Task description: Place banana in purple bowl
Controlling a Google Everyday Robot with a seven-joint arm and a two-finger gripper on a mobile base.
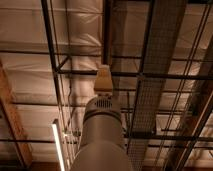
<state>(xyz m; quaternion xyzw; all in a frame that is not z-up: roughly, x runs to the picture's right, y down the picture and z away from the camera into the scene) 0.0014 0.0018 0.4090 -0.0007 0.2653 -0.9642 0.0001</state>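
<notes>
One arm [100, 137] rises from the near edge toward the ceiling trusses [150, 75], apparently stowed clear of any work surface. Its gripper [103, 80] points up at the arm's far tip, holding nothing visible. Neither banana nor purple bowl is in view. A lit tube lamp [58, 147] hangs at lower left.

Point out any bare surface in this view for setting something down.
None shows: the view faces the ceiling. The arm fills the bottom centre, gripper at its tip, raised; beams and a light crowd around.
</notes>
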